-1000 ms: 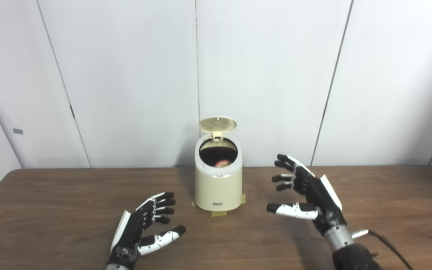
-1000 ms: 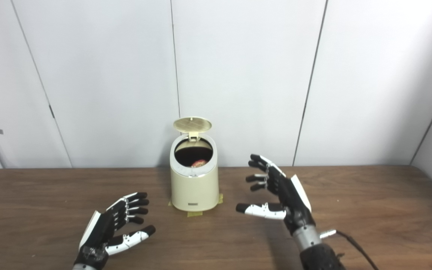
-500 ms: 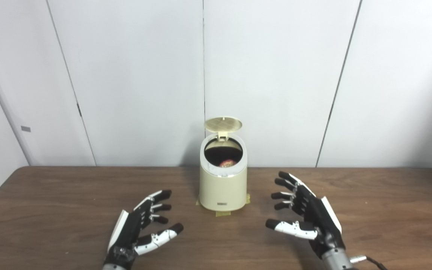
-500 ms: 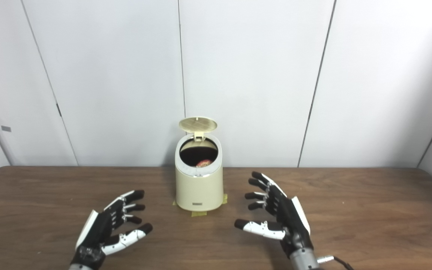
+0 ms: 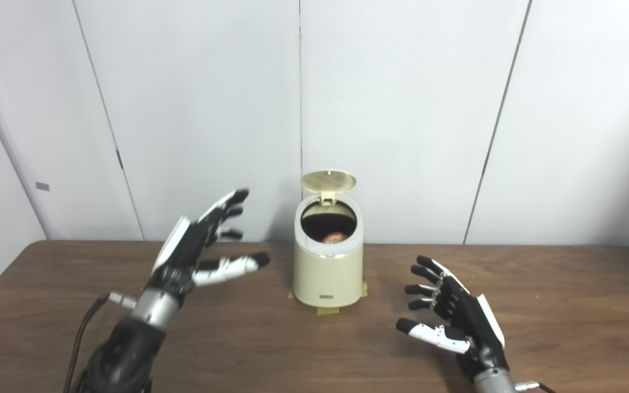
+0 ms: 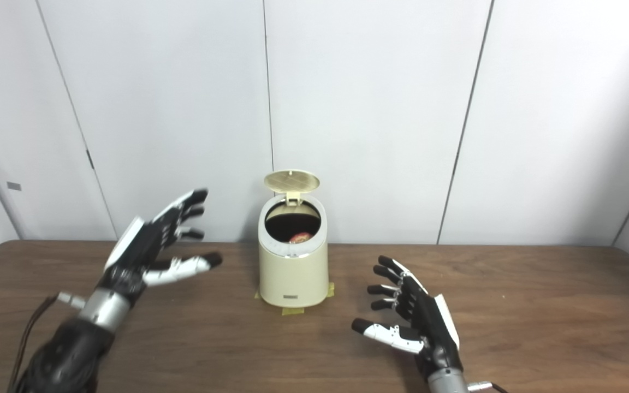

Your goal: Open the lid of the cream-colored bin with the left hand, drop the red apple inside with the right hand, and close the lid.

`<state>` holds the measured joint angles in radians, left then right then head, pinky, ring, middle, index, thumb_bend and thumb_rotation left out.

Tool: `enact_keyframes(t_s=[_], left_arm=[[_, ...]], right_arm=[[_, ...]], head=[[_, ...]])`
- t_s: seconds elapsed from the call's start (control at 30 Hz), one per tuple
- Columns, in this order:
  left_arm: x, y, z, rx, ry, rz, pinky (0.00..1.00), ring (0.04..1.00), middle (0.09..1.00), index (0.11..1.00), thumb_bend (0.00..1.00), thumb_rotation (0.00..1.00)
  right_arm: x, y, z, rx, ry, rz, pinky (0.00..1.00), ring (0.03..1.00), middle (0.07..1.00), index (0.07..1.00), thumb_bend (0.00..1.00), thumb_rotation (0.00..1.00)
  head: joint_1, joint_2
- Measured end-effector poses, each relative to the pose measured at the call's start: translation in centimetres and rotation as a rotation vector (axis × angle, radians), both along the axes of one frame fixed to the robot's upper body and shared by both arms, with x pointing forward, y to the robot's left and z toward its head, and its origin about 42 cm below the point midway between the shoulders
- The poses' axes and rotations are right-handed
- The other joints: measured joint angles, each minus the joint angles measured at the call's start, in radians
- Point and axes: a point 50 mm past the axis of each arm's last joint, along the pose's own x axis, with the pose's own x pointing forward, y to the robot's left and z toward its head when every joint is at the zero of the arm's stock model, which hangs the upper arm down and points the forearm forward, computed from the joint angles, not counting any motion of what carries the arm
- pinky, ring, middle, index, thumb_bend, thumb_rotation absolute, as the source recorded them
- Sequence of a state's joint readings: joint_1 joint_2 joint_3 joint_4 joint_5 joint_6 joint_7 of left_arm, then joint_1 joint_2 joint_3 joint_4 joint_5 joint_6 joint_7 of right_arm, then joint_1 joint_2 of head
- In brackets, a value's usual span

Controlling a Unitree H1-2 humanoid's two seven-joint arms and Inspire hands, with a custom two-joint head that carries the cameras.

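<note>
The cream-colored bin point(image 5: 327, 262) stands at the centre of the frame, toward the back of the wooden table point(image 5: 565, 295), with strips of tape point(image 5: 327, 311) under its base. Its round lid point(image 5: 328, 180) is tipped up and back on its hinge at the rear, leaving the mouth uncovered. The red apple point(image 5: 334, 237) lies inside the bin, low against the front of the dark interior; only part of it shows.

The left hand point(image 5: 200, 248) is raised above the table at left of centre, level with the upper half of the bin and well apart from it. Its fingers are spread and empty, the fingertips point(image 5: 241, 193) pointing up and right toward the lid; the thumb reaches toward the bin wall without touching it. The hand is slightly blurred.

The right hand point(image 5: 456, 319) sits low in the lower right of the frame, held well above the table. Its fingers are spread and it holds nothing.

Assessment: opening and dropping appear complete, since the lid is up and the apple is in. The step in hand is the closing. The next move calls for the left hand to travel right and upward until it stands behind or above the lid's top edge, then press it forward and down onto the rim. Contact should be light; a sideways push risks shifting the bin against its tape.
</note>
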<state>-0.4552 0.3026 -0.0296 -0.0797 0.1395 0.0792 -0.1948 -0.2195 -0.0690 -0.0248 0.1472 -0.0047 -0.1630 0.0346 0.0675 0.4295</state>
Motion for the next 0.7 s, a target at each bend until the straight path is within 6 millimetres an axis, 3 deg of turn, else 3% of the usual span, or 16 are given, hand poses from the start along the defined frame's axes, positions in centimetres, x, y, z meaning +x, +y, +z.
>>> enact_keyframes(t_s=[0.23,0.7], left_arm=[[3.9,-1.9,4.5,0.084,-0.026,-0.013,0.75,0.873,0.876,0.921,0.93,0.34],[9.0,-5.2,4.4,0.330,0.039,-0.037,0.83,0.943,0.967,0.937,0.99,0.42]], right_arm=[[0.0,0.2,0.3,-0.001,-0.004,0.005,0.56,0.688,0.811,0.825,0.85,0.21],[-0.1,1.2,0.9,0.011,-0.003,0.004,0.56,0.667,0.792,0.807,0.85,0.20]], head=[[-0.003,-0.008],[-0.029,-0.008]])
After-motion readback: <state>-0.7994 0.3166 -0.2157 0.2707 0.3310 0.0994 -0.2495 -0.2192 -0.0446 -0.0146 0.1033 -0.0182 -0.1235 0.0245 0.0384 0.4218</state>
